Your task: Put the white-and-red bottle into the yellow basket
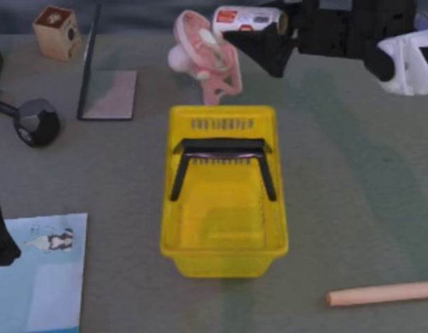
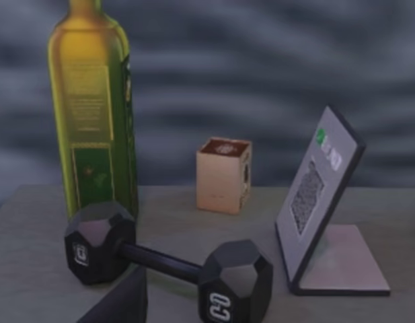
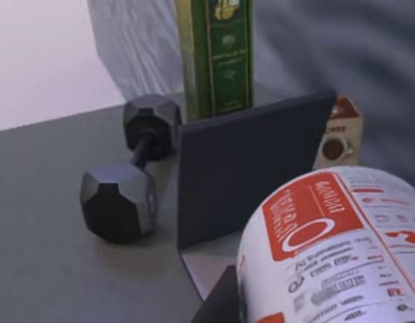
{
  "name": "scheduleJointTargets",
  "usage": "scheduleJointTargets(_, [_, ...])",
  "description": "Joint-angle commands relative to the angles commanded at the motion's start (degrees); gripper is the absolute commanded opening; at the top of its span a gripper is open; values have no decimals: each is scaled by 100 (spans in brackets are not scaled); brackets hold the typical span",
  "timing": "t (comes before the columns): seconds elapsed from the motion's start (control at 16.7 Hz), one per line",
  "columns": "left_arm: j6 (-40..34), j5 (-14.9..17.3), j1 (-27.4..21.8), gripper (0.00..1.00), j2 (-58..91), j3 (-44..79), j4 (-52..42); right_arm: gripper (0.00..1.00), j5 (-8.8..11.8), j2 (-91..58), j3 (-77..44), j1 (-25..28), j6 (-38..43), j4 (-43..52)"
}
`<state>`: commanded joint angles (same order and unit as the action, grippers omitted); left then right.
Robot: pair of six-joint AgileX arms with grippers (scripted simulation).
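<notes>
Nearest the front edge sit a wooden stick (image 1: 381,293) on the right and a blue picture card (image 1: 40,274) on the left. The yellow basket (image 1: 224,257) is mid-table, nothing in it, black handle (image 1: 223,159) folded across. Behind it stands a pink fan (image 1: 205,52). At the far edge, my right gripper (image 1: 266,45) is clamped on the white-and-red bottle (image 1: 245,19), held sideways up off the table; its red label's lettering isn't readable. Left gripper (image 1: 2,239) is parked at the left edge, can't tell its fingers.
</notes>
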<state>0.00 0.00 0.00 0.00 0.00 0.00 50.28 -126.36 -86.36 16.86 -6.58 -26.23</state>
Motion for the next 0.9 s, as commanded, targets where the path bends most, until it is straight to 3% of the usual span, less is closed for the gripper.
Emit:
scheduleJointTargets(0.18, [0,0,0,100,0,0,0,0,717,399,798,127,444,-1322])
scheduleJointTargets(0.36, [0,0,0,100,0,0,0,0,1191,662,1340,211,749,-2089])
scheduleJointTargets(0.48, [0,0,0,100,0,0,0,0,1325,737,1495,234,837,-2294])
scheduleJointTargets(0.9, [0,0,0,100,0,0,0,0,1344,621,1499,214,844,-2396])
